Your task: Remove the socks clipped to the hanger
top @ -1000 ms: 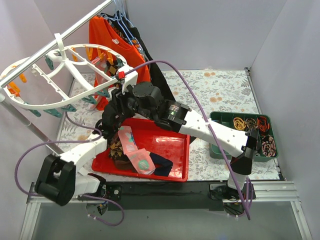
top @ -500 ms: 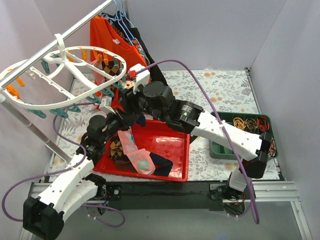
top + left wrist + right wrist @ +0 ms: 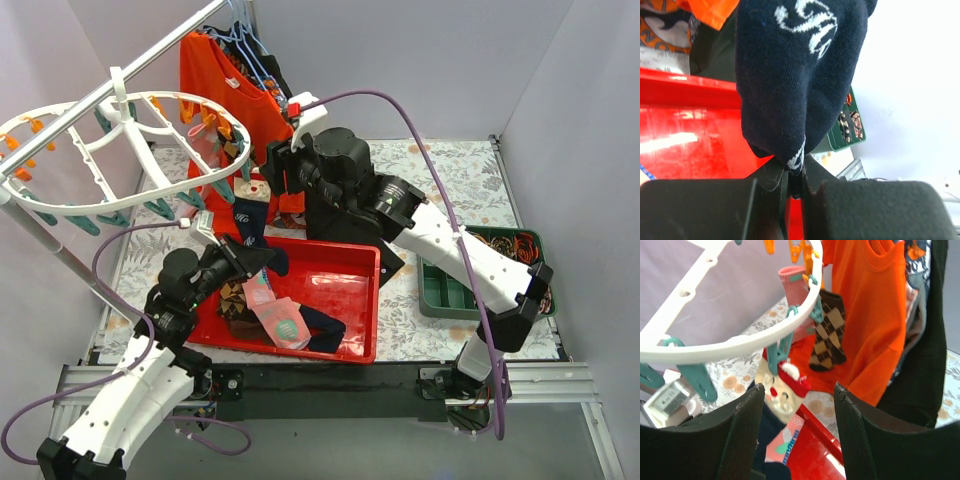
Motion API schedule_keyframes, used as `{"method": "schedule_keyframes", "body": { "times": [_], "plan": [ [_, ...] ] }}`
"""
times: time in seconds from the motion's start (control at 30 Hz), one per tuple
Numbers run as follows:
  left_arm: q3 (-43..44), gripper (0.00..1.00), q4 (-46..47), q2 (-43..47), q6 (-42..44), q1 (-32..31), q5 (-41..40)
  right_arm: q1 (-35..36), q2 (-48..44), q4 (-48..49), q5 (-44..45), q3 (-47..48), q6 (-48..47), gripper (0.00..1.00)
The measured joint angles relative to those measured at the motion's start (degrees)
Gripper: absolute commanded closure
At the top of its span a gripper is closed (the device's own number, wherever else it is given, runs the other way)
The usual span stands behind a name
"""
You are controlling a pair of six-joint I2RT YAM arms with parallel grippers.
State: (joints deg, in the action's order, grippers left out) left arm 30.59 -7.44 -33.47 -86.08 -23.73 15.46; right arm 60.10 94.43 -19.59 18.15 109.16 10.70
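Observation:
The white oval hanger hangs from the rail at upper left, with orange and teal clips around its rim. A navy sock with white pattern and a Santa face at its top hangs from a teal clip. My left gripper is shut on its lower tip, above the red tray. An argyle sock and a pink sock are clipped farther along the rim. My right gripper stands open just in front of the Santa face, touching nothing.
The red tray holds loose socks: a pink one, an argyle one and a dark one. An orange shirt and a black garment hang behind. A green bin of rubber bands sits at the right.
My right arm has risen and swung right, and its jaws have widened. My left arm has drawn back and up with the navy sock's tip. The hanger is in about the same place.

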Motion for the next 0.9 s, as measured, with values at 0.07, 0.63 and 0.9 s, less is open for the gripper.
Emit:
{"method": "schedule_keyframes", "body": {
  "times": [0.07,0.63,0.9],
  "plan": [
    [0.0,1.00,-1.6,1.0,-0.6,0.0,0.4,-0.5,1.4,0.0,-1.6,1.8,-0.2,0.30],
    [-0.8,1.00,-6.8,4.6,-2.7,0.0,3.8,-3.3,5.5,3.4,-19.8,3.6,0.3,0.23],
    [-0.7,1.00,-7.3,4.5,-2.8,0.0,4.7,-6.5,6.8,6.5,-26.9,3.0,2.5,0.23]
  ]
}}
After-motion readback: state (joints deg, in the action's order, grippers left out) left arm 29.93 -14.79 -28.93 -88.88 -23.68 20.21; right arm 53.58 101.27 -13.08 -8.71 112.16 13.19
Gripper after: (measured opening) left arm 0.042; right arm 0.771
